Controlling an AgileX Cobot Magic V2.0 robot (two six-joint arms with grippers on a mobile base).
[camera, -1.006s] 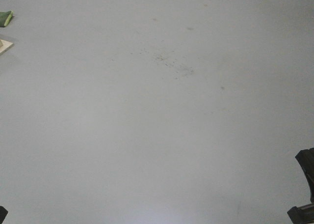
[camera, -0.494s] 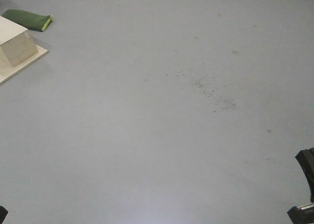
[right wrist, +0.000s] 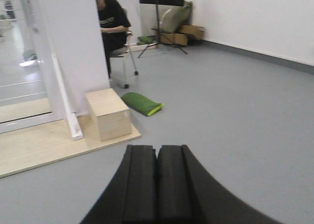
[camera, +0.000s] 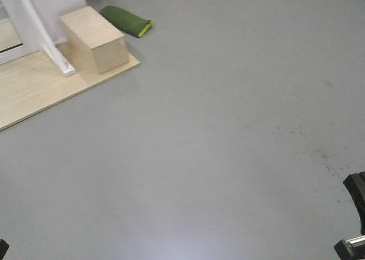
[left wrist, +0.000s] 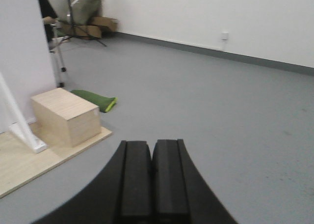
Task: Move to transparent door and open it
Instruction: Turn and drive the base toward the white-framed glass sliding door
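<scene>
The left gripper [left wrist: 152, 181] and the right gripper [right wrist: 157, 182] are both closed, holding nothing, and ahead-left of the right one stand the transparent door [right wrist: 22, 71] and a wooden box [right wrist: 109, 113] — its small white label unreadable.

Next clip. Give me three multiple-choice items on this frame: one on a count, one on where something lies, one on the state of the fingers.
1. The wooden box on the wooden platform is one of how many there? A two; B the only one; C three.
2. Where does the green cushion lie? A on the box; B on the platform; C on the grey floor beyond the box.
3. How do the fingers of the left gripper and right gripper stand? A both shut; B both open; C only the left open.
Answers: 1 B, a single box sits by the white post. 2 C, it lies off the platform's edge. 3 A, each wrist view shows the fingers pressed together, holding nothing.
</scene>
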